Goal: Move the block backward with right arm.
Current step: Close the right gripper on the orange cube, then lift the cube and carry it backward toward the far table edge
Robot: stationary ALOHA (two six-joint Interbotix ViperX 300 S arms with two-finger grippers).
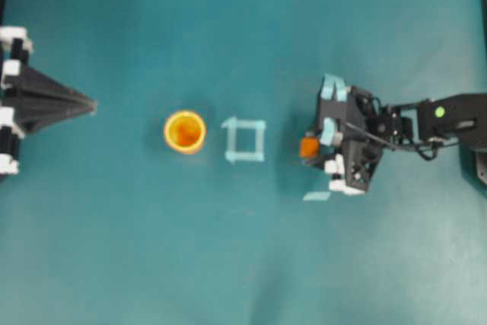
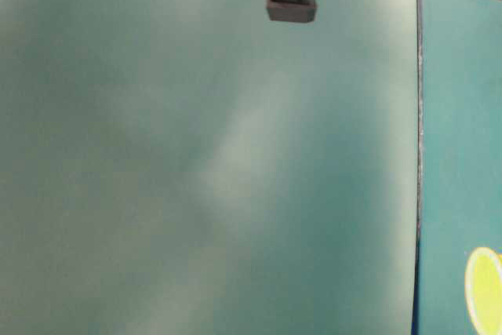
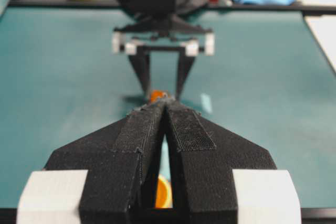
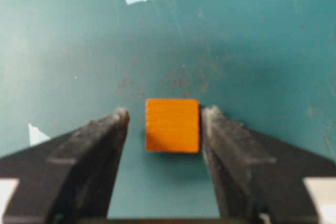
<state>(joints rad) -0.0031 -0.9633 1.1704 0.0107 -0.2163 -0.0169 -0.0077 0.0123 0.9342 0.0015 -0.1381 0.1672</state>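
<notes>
Right of the tape square (image 1: 245,141), my right gripper (image 4: 164,121) straddles the block (image 4: 172,125), jaws wide open and ungripped; I'd close squarely before moving.

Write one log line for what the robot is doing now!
right claw: open, straddling block | grip: not closed | left claw: shut, idle | cup: beside tape square

No readable text, label, brand or number appeared in any view; the only mark was a plain green dot (image 1: 439,111) on the right arm (image 1: 449,119).
</notes>
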